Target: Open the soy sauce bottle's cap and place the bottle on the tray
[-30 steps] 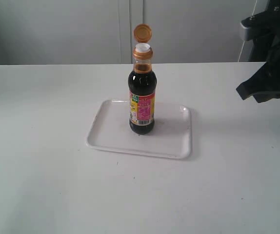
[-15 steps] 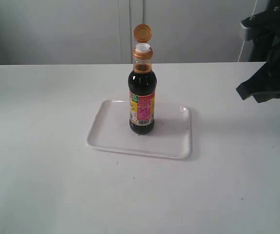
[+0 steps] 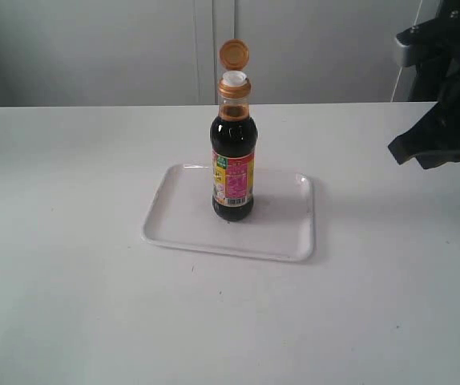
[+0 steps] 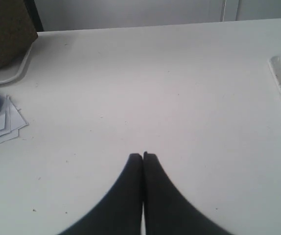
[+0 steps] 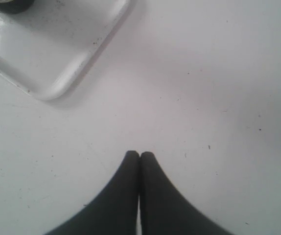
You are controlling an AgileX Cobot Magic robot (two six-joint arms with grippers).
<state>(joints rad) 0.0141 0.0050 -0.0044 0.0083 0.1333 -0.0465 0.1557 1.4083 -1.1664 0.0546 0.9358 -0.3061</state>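
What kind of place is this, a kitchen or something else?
Probably a robot lab or test bench, not a kitchen: a bare white table, plain grey wall panels behind it, a black robot arm at the side, and just one bottle standing on a tray.

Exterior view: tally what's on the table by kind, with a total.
Bottles: 1 (soy sauce bottle, upright, cap flipped open)
Trays: 1 (white tray, under the bottle)
Total: 2
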